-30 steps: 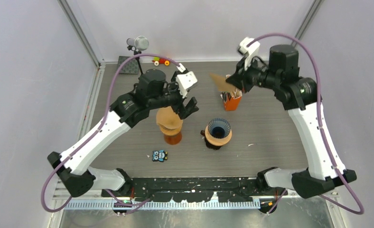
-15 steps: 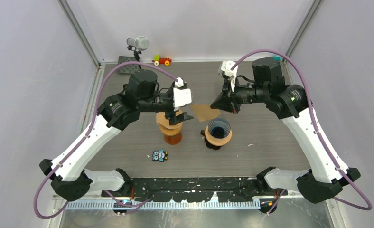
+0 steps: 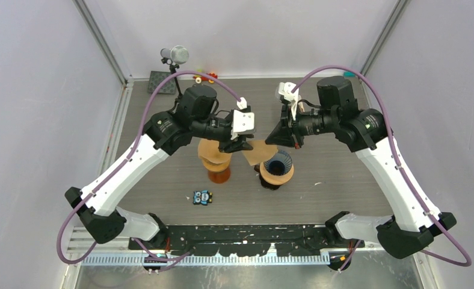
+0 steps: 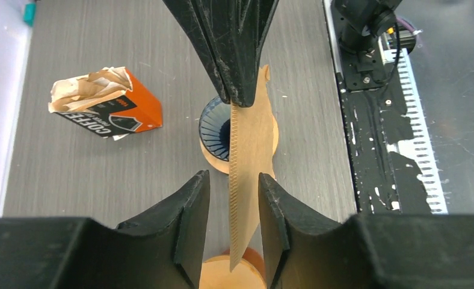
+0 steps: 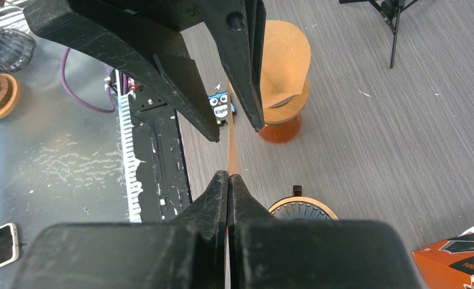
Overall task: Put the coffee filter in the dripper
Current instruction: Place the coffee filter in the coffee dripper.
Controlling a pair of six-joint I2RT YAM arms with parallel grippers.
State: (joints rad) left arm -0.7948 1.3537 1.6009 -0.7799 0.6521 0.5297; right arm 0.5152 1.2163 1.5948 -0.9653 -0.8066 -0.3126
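The task is mid-way, by my reading: the coffee filter is out of its pack and in the air, but it is not yet in the dripper. The right gripper has its fingers pinched tight on one edge of the flat, folded brown paper, which hangs just above the dripper and a little to its left-arm side, clear of the ribbed blue cone as far as the top view shows. The left gripper faces the right one across the paper, fingers spread, one on each side of the sheet's free end. A gap shows on at least one side, so it is straddling the filter rather than gripping it. The dripper stands upright on its round tan base with nothing in it. The orange filter box, with papers sticking out of its torn top, lies beyond the dripper on the far side from the arm bases. An orange stand that already carries a brown paper cone is just beside the dripper on the left-arm side. What is left seems to be the larger part: the flat filter probably has to be opened into a cone, which may be why the left fingers are there, then lowered point-down into the dripper and let go.
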